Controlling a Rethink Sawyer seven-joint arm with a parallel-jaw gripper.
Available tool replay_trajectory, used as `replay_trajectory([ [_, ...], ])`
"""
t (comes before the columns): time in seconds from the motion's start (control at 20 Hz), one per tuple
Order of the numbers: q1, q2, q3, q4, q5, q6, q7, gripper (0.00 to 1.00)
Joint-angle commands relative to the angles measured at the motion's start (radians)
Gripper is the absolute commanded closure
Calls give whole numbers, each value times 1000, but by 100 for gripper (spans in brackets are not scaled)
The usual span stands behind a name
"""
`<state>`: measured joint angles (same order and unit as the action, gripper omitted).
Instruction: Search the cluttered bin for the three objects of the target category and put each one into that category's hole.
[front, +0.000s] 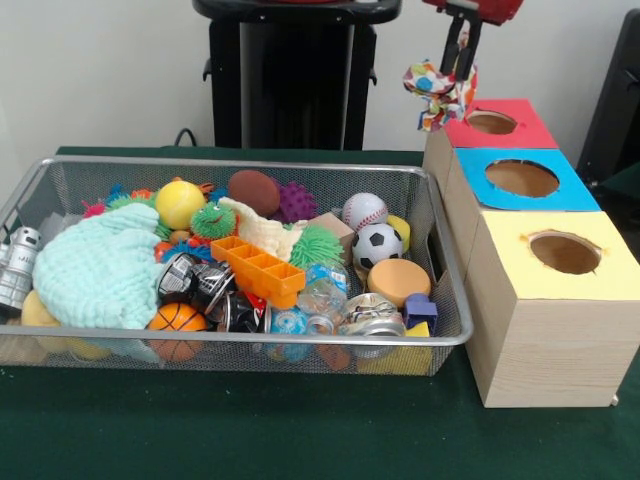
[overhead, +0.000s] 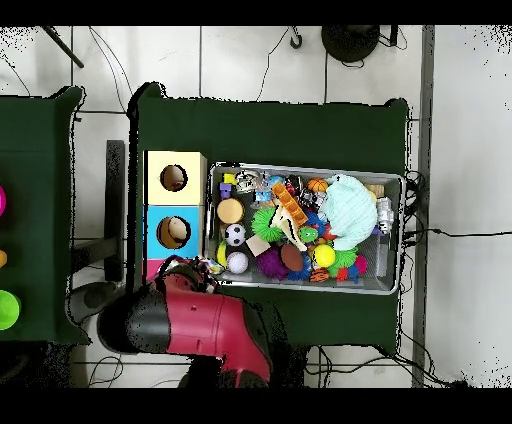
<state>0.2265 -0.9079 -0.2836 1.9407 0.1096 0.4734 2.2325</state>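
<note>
Front view: gripper (front: 458, 72) hangs at top right, clamped on the polka-dot cloth (front: 438, 92), which dangles bunched just above the near-left edge of the red-faced hole (front: 492, 122). Blue-faced hole (front: 522, 178) sits next in the row, then the yellow-faced hole (front: 565, 252) nearest the camera, all atop pale wooden boxes just right of the bin (front: 430, 335). Mint-green knit cloth (front: 98, 272) lies piled at the bin's left. Cream knit cloth (front: 262, 232) lies mid-bin between a green spiky ball (front: 212, 221) and an orange tray (front: 258, 268). Soccer ball (front: 377, 244), baseball (front: 364, 210) and crushed cans (front: 365, 318) fill the right side.

Overhead view: red arm (overhead: 205, 322) reaches in from the bottom and covers the red-faced box; gripper and part of the dotted cloth are hidden under it. Yellow-faced hole (overhead: 173, 178) and blue-faced hole (overhead: 173, 232) are exposed left of the bin (overhead: 300, 287). Mint-green cloth (overhead: 348, 210) sits toward the bin's right end.
</note>
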Motion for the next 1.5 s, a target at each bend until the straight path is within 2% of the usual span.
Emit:
replay_trajectory([
  [0.05,39,-6,51,-67,50,79,187,100],
  [0.35,54,21,47,-106,76,91,190,100],
  [0.75,42,30,72,-132,110,44,163,100],
  [1.2,32,64,89,-114,146,-63,168,100],
  [1.5,28,54,87,-116,154,-120,158,100],
])
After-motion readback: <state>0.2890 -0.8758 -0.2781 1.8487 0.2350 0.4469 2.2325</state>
